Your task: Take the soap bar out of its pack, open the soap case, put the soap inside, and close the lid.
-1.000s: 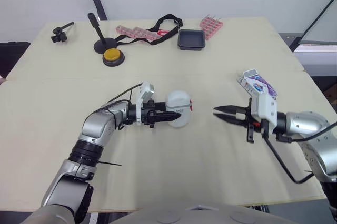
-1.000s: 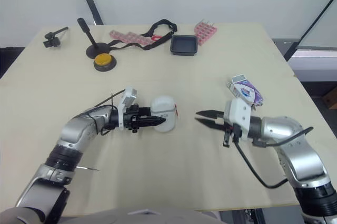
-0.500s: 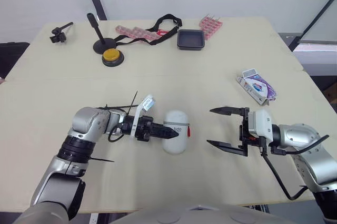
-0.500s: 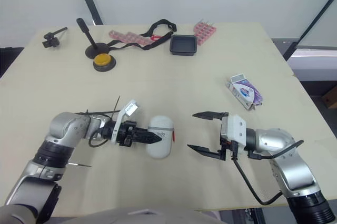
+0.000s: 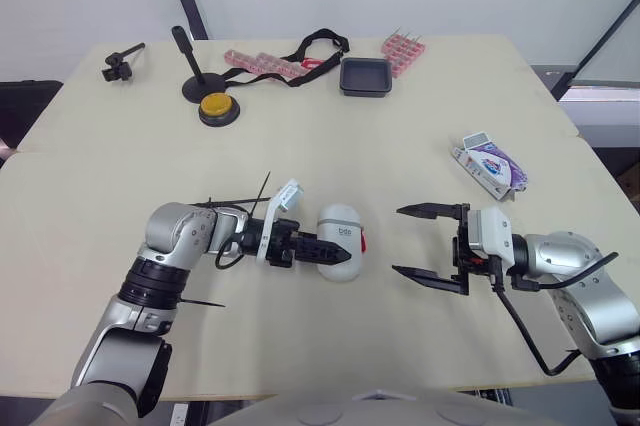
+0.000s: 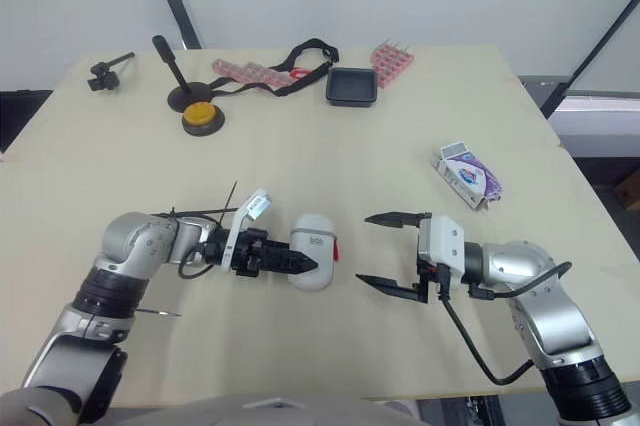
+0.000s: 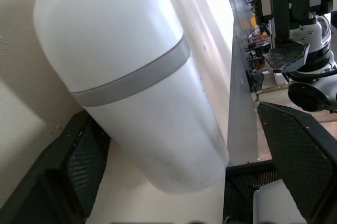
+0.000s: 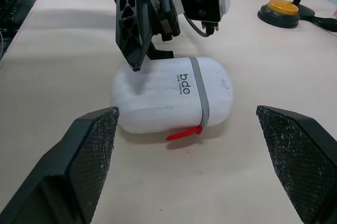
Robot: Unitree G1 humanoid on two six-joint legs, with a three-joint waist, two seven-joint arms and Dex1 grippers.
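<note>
The white soap case (image 5: 340,242), oval with a grey band and a red tab, lies shut on the table (image 5: 300,161) in front of me. My left gripper (image 5: 318,248) is open around its left end. In the left wrist view one finger (image 7: 68,166) rests against the case (image 7: 131,77) and the other finger (image 7: 297,145) stands apart. My right gripper (image 5: 398,240) is open wide, a short way right of the case and facing it, holding nothing. The purple-and-white soap pack (image 5: 488,165) lies on the table to the far right.
At the back stand a yellow button (image 5: 215,106), a black stand (image 5: 190,71), a black strap (image 5: 310,51), pink racks (image 5: 402,48), a black tray (image 5: 364,76) and a small clamp (image 5: 120,61). The table's right edge runs just past the pack.
My right gripper opened wide and came down closer to me. My left gripper drew the case nearer and turned it, then spread its fingers apart.
</note>
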